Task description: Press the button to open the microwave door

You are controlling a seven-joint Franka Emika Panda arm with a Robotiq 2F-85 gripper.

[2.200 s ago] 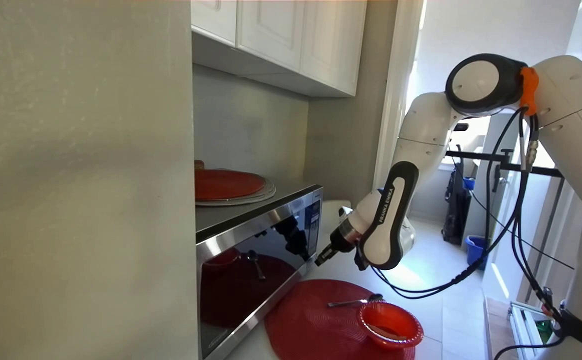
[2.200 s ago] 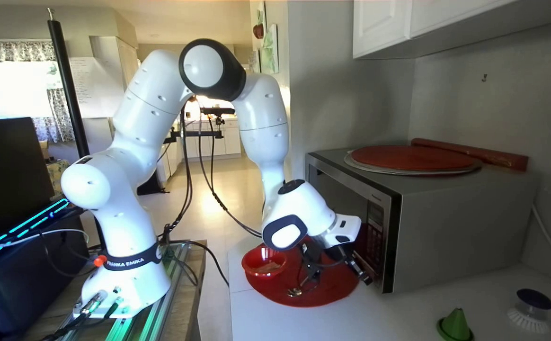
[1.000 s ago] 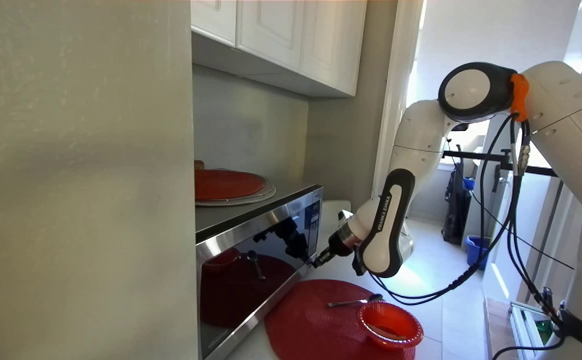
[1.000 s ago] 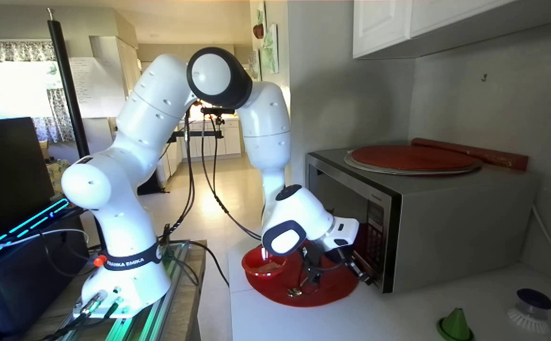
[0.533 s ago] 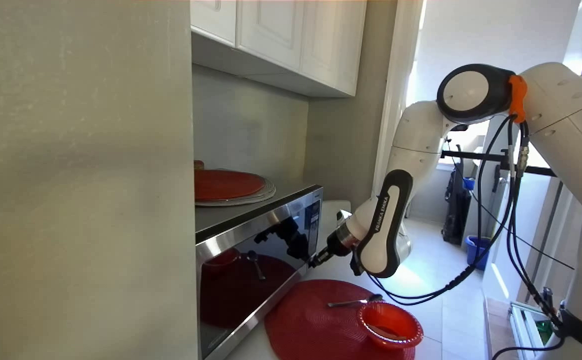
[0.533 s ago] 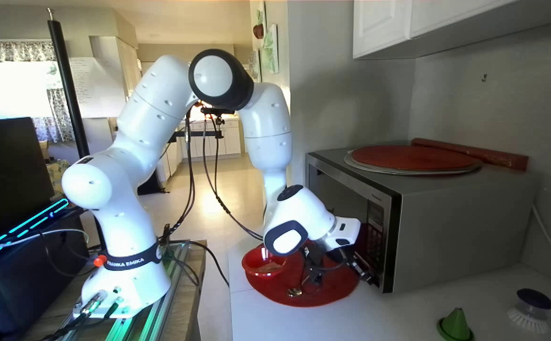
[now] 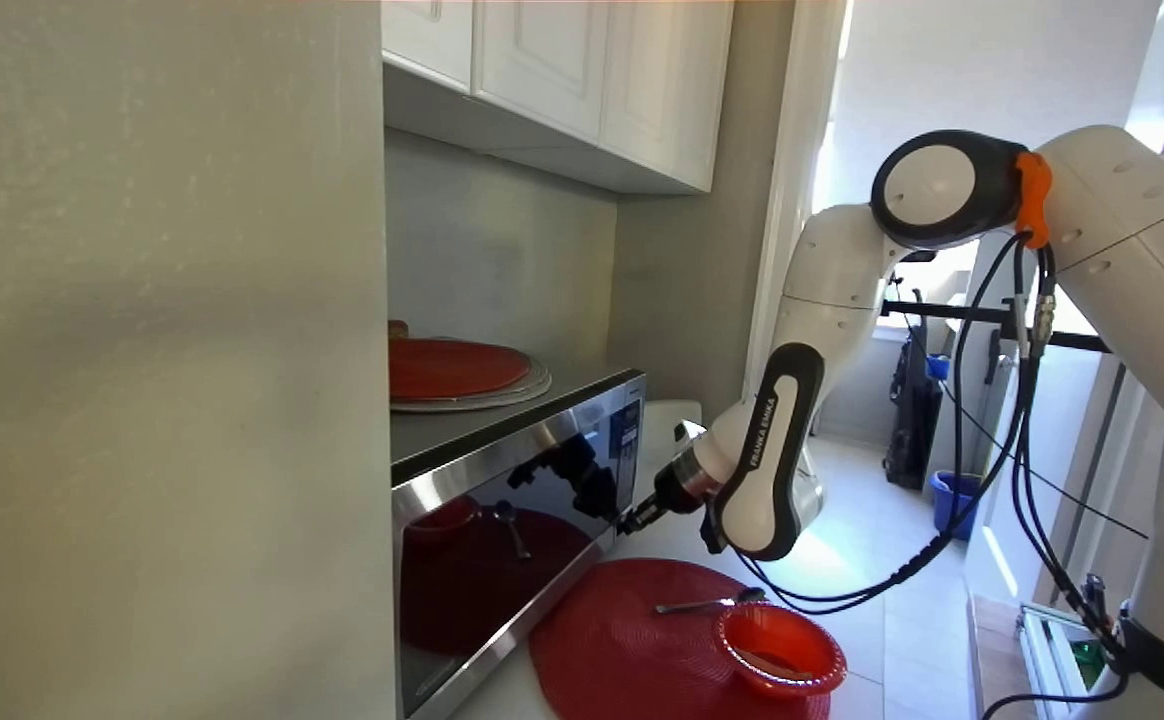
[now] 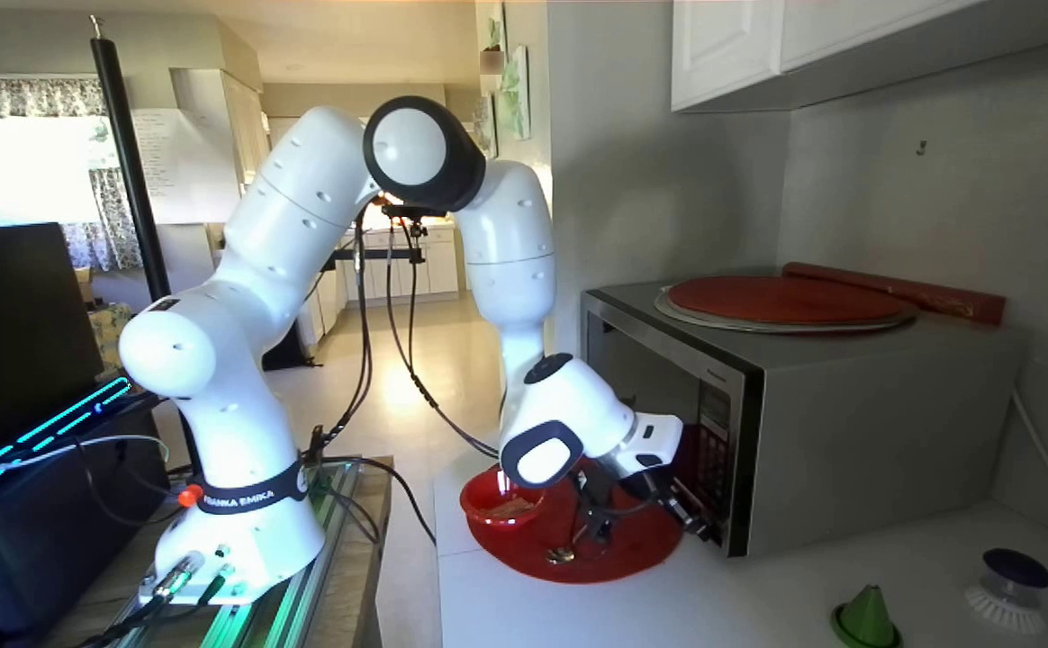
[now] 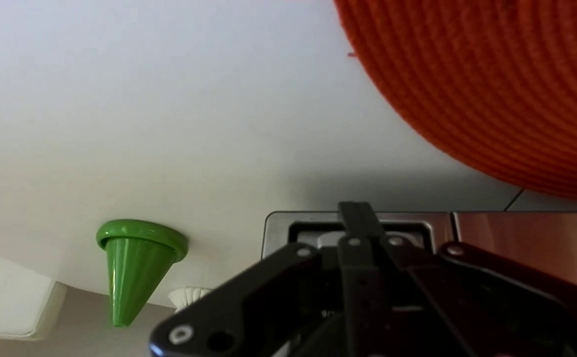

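Step in hand, by our reading: the press itself, or the last of the approach to it. The microwave door (image 7: 517, 570) is closed, flush in the front of the microwave (image 8: 884, 441); in an exterior view it lies at 8 to 9 o'clock from the pincer (image 9: 359, 218).

Pincer: fingers pressed together, nothing seen between them, angled down at the lower end of the control panel (image 8: 715, 450).

Wrist view, clock centred on the fingertips: we take the pale, black-rimmed piece showing to either side of them for the button (image 9: 329, 240). The door's steel frame runs off just past 3 o'clock, the red placemat (image 9: 506, 84) lies at 1 to 2, the green cone (image 9: 137, 263) between 8 and 9 on the worktop (image 9: 179, 114). Contact with the button: we cannot tell, the fingers cover the spot.

Next move, we judge: a short, straight push on the button, fingers together as one blunt probe, then a draw back clear of the door's swing. To watch: a slip onto the black rim would waste the push, and too hard a shove might slide the microwave. The red bowl (image 7: 792, 687), at 4 to 5 o'clock from the pincer in an exterior view, could sit in the door's path.
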